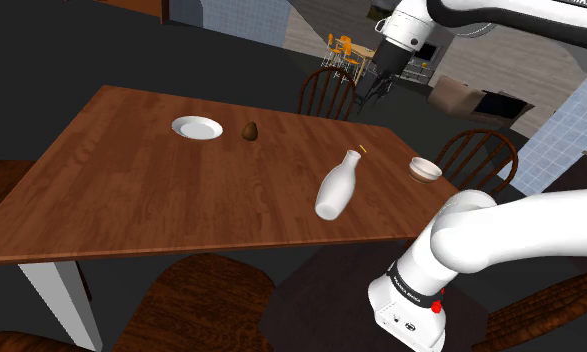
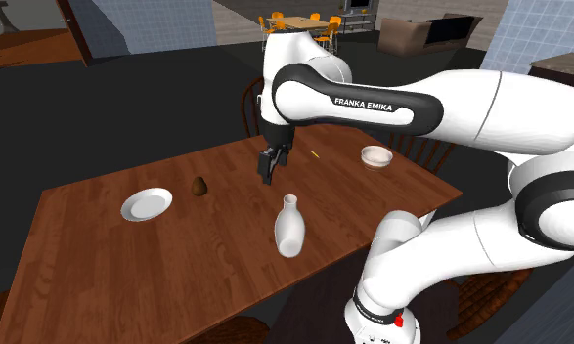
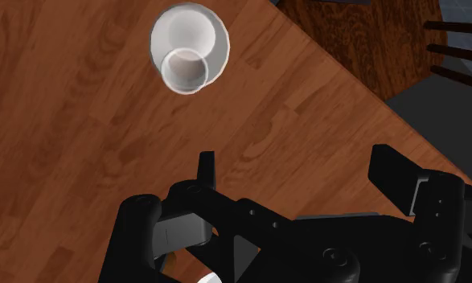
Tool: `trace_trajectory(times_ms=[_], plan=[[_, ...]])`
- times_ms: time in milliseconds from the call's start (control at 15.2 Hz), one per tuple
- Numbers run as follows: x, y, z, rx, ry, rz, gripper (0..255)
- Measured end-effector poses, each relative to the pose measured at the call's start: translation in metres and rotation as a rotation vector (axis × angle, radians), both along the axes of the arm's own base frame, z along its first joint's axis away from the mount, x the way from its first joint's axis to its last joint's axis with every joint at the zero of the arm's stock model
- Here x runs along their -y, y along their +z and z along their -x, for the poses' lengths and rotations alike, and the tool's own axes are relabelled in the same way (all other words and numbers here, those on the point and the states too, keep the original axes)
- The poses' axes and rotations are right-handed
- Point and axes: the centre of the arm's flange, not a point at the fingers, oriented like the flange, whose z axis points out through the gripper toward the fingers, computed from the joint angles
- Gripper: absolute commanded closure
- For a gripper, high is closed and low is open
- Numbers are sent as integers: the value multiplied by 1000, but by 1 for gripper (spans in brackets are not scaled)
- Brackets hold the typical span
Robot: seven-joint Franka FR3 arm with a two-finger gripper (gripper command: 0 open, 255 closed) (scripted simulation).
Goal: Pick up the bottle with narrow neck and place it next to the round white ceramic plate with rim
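Note:
A white bottle with a narrow neck [image 1: 339,187] [image 2: 288,227] stands upright near the wooden table's [image 1: 131,200] edge closest to the stand. From the wrist view I look down on its mouth [image 3: 189,50]. The round white plate [image 1: 198,128] [image 2: 146,204] lies toward the far end of the table. My black gripper [image 1: 371,92] [image 2: 268,171] [image 3: 301,170] hangs open high above the table, well above the bottle and off to its side, with nothing between its fingers.
A small brown lump [image 1: 250,131] [image 2: 199,186] lies beside the plate. A white bowl [image 1: 426,169] [image 2: 376,156] sits at the table corner near the bottle, and a thin yellow sliver [image 1: 364,150] lies between them. Wooden chairs [image 1: 476,155] stand around the table.

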Motion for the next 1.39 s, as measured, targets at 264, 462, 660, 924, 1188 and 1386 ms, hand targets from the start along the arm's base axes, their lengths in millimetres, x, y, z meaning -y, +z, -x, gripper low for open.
trace_trajectory(times_ms=[264, 462, 660, 924, 1188, 1386], plan=[[12, -23, 3, -6, -21, 4, 0], [27, -55, 10, -14, -49, 8, 0], [45, -95, 14, -22, -79, 13, 0], [63, -128, 19, -29, -107, 18, 0], [64, -149, 18, -29, -110, 19, 0], [62, -165, 16, -29, -110, 19, 0]])
